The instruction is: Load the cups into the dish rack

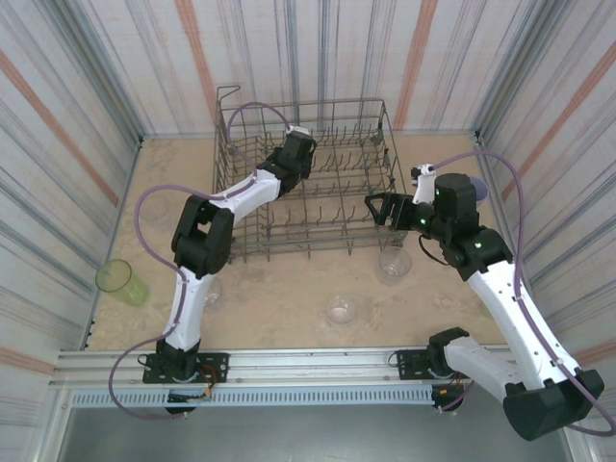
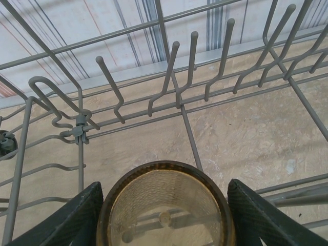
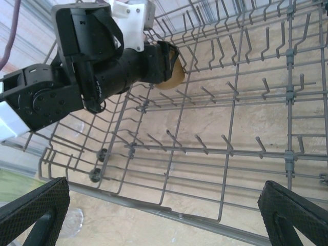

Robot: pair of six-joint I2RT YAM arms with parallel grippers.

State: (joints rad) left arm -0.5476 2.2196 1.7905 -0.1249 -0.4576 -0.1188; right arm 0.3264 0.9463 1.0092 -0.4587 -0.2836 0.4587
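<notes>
We see the amber cup (image 2: pixel 165 220) inside the dish rack (image 1: pixel 308 250), toward the rack's far-left part. It is clamped in the left gripper (image 2: pixel 164 184), whose fingers (image 2: pixel 66 220) press against its 2 sides. Its base faces back at the wrist camera and its mouth points away toward the rack's wire floor. Its long axis therefore runs along the fingers, tilted rather than upright. It is translucent brown with a darker rim and a small nub at the middle of its base.

The right gripper (image 1: pixel 378 207) hangs spread wide, grasping nothing, at the rack's near-right corner. A clear cup (image 1: pixel 395 262) stands near that corner, and a yellow-green cup (image 1: pixel 120 282) sits well off the rack's near-left corner.
</notes>
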